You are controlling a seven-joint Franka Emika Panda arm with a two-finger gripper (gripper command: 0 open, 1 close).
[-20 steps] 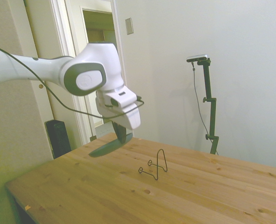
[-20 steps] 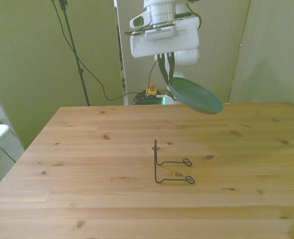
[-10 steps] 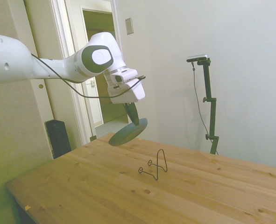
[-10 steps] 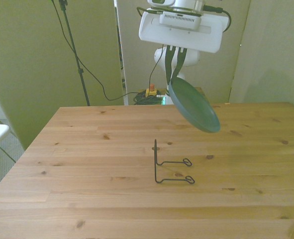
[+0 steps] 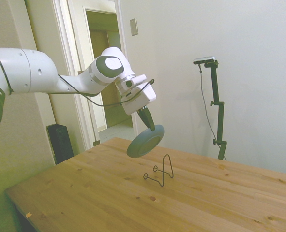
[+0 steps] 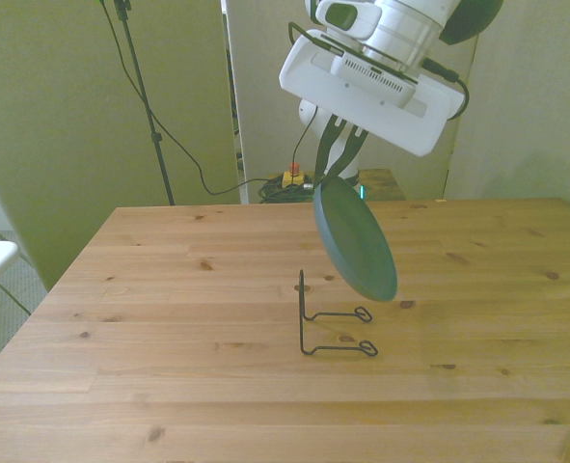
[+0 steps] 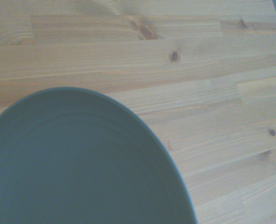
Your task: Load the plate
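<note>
The round teal-green plate (image 5: 145,141) (image 6: 355,238) hangs in the air, tilted steeply, almost on edge. My gripper (image 5: 147,119) (image 6: 339,164) is shut on the plate's upper rim. The plate is above and just behind the small black wire stand (image 5: 161,173) (image 6: 331,325), which sits on the wooden table (image 5: 220,193) near its middle. Plate and stand are apart. In the wrist view the plate's inner face (image 7: 77,163) fills the lower half, with bare wood beyond it.
A doorway (image 5: 104,72) and a wall stand behind the arm in the side view. Cables and a red-topped box (image 6: 291,177) lie on a raised wooden surface past the table's far edge.
The arm has carried the plate forward toward the wire stand. The plate has tipped further toward upright.
</note>
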